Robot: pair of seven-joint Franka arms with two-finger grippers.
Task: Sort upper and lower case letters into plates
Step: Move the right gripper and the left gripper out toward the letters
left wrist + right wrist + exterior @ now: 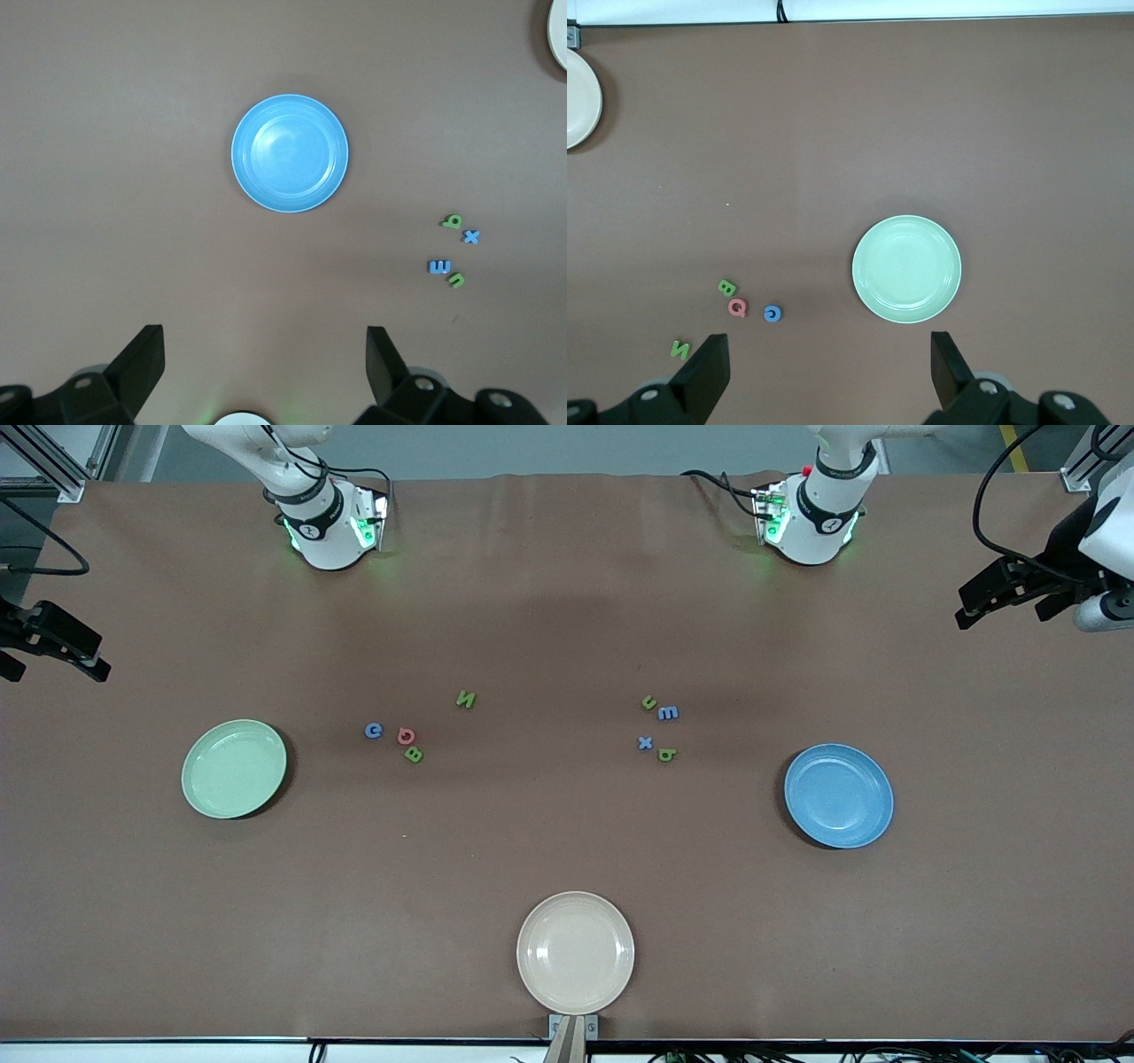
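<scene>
Front view: both arms parked, nothing sorted. Left end effector [266, 372] and right end effector [830, 376] both released, empty. Green/blue lowercase letter cluster [657, 728] beside mid blue round plate [838, 795], toward left arm's end of table: left arm nearer.

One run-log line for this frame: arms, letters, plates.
left gripper: open, waiting high | right gripper: open, waiting high | letters: eight loose on table, two clusters | mint plate, blue plate: hold nothing

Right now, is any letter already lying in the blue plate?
No, the blue plate holds nothing; four letters lie on the table beside it.
</scene>
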